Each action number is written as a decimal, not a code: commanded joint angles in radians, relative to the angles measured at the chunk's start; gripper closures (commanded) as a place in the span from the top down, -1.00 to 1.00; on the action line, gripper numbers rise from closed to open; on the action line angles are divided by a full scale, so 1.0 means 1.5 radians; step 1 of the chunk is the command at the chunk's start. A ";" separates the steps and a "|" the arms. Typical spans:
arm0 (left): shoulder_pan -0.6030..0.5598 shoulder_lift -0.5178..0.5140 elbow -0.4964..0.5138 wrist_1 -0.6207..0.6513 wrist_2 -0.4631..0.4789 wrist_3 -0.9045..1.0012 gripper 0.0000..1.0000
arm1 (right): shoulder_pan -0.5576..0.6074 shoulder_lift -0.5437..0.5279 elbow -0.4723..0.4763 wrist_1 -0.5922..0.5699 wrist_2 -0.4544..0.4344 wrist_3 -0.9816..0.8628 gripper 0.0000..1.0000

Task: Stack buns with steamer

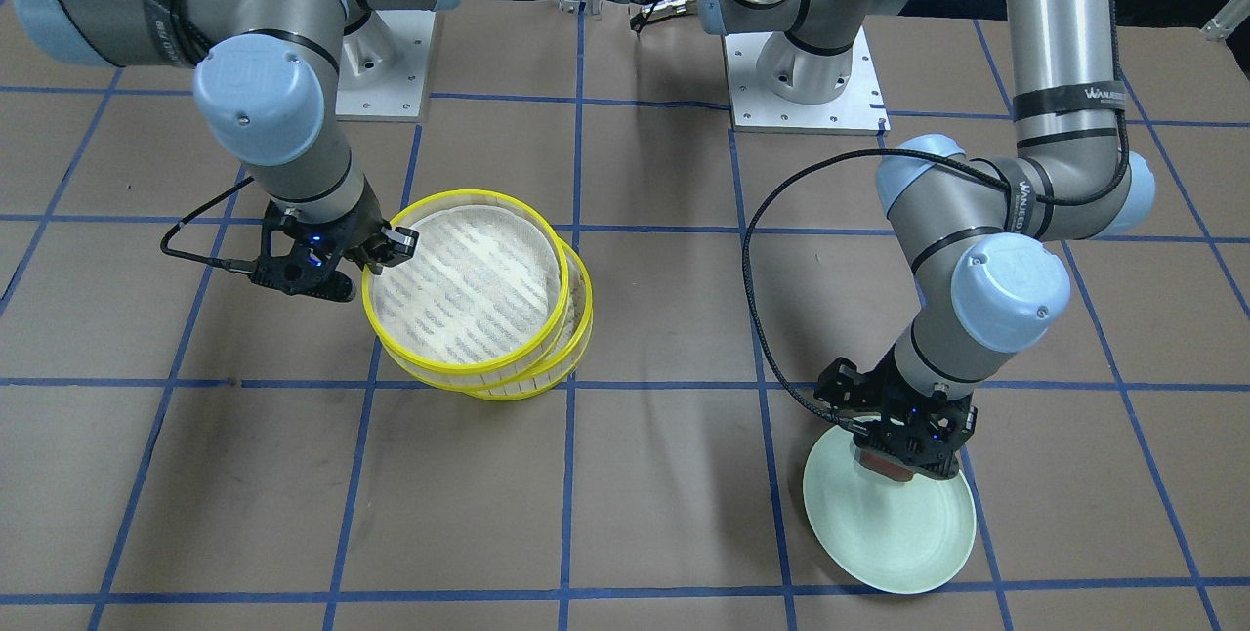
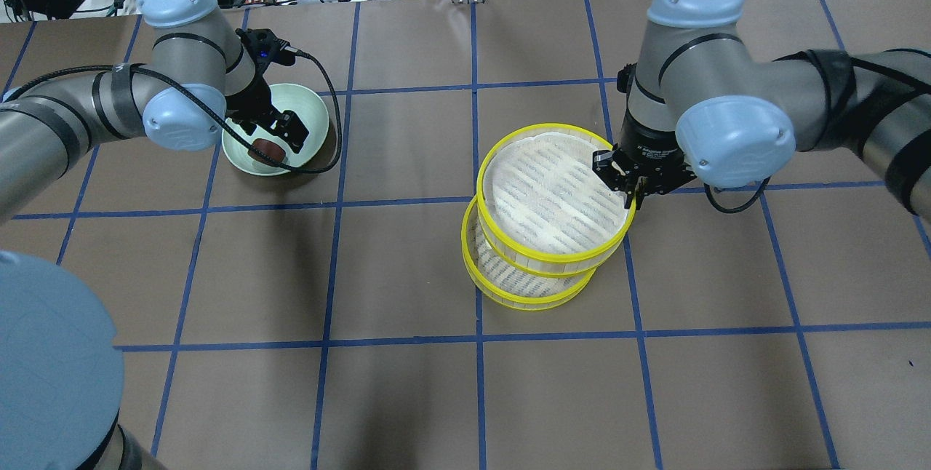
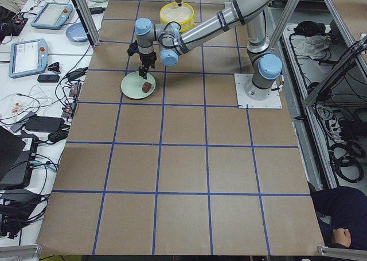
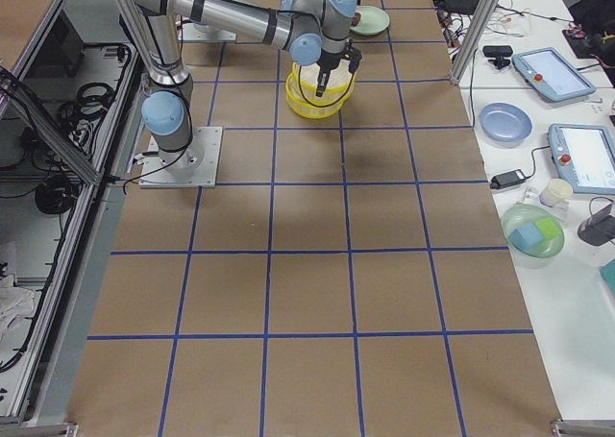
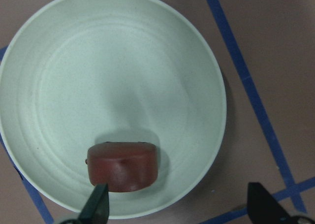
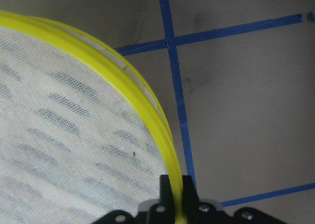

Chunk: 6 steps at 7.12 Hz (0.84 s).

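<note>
1 reddish-brown bun (image 5: pixel 123 166) is lying on the pale green plate (image 5: pixel 123 61), close to its rim, and the plate is sitting on the taped brown table (image 2: pixel 407 397), well apart from the steamer. The left gripper (image 5: pixel 179 207) is being held above it with fingers spread wide and nothing gripped. 1 fingertip (image 5: pixel 98 207) is overlapping the bun's edge in the wrist view, and the other is standing out past the plate rim. The step is being judged as the bun pickup. It would be done best with the gripper shifted until the bun is centred between the fingers, then lowered short of the plate and closed gently, as the bun is probably soft. At the steamer, the yellow rim of the upper steamer tray (image 2: pixel 553 193) is being pinched by the right gripper (image 6: pixel 174 194), fingers closed to the wall's thickness, with the tray offset over the lower steamer tray (image 2: pixel 509 282). The cream-white bun is showing in no view, and whether it is lying under the upper tray cannot be told. Contact between the 2 trays cannot be made out. The left gripper's height above the bun is hard to judge.
</note>
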 commanded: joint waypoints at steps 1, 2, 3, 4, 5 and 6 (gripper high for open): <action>0.021 -0.032 0.002 0.047 0.003 0.098 1.00 | 0.031 -0.010 0.042 -0.047 -0.006 0.012 -1.00; 0.026 -0.036 0.007 0.048 0.002 0.110 0.99 | 0.032 -0.013 0.053 -0.065 -0.018 -0.012 -1.00; 0.030 -0.046 0.007 0.060 -0.001 0.111 0.96 | 0.036 -0.011 0.059 -0.080 -0.014 -0.012 -1.00; 0.030 -0.054 0.007 0.069 -0.002 0.113 0.67 | 0.037 -0.008 0.063 -0.087 -0.017 -0.013 -1.00; 0.031 -0.057 0.007 0.069 0.001 0.134 0.00 | 0.039 -0.004 0.063 -0.090 -0.016 -0.013 -1.00; 0.032 -0.060 0.008 0.068 0.002 0.140 -0.36 | 0.038 -0.002 0.063 -0.095 -0.018 -0.013 -1.00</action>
